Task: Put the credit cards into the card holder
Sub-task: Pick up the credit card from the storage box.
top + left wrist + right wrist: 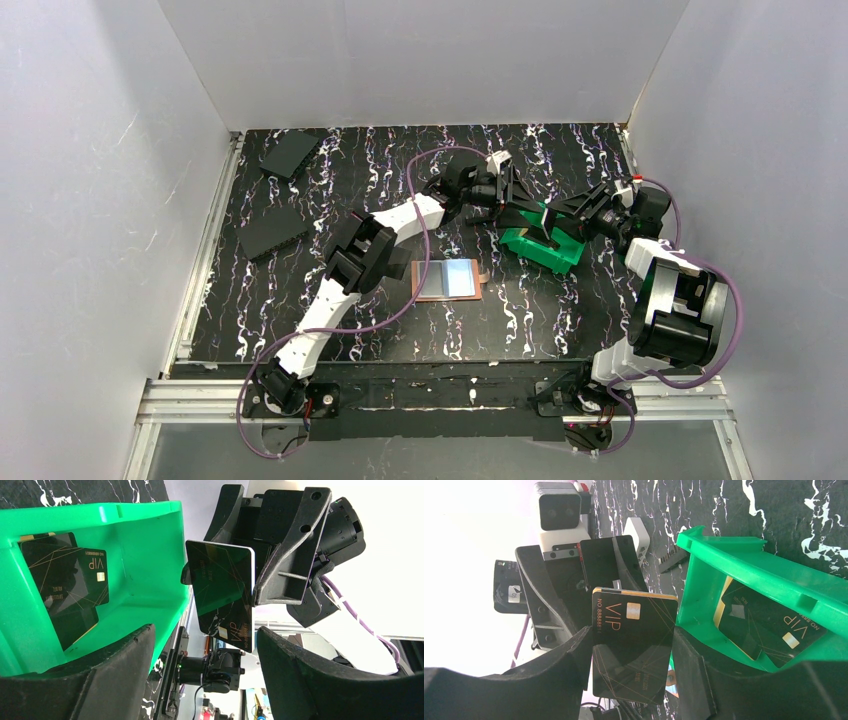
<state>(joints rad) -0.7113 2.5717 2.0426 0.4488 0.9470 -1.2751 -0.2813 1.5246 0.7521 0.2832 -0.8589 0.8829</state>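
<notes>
I have the right gripper (631, 637) closed on at least two black VIP-printed plastic credit cards (222, 590), held up in the air above the green plastic bin (566, 262). The left gripper (205, 632) faces them with its fingers spread and nothing between them, so I judge a hand-over is about to start. At least two more black cards (70, 580) lie in the bin. The small orange-brown leather card holder (448, 280) lies open on the black white-veined tabletop (520, 320), near the bin but apart from it. Its grey and light-blue panels face up, and I can see no card in it. By my reading, no card is stowed yet, so nearly all of the job is left.
</notes>
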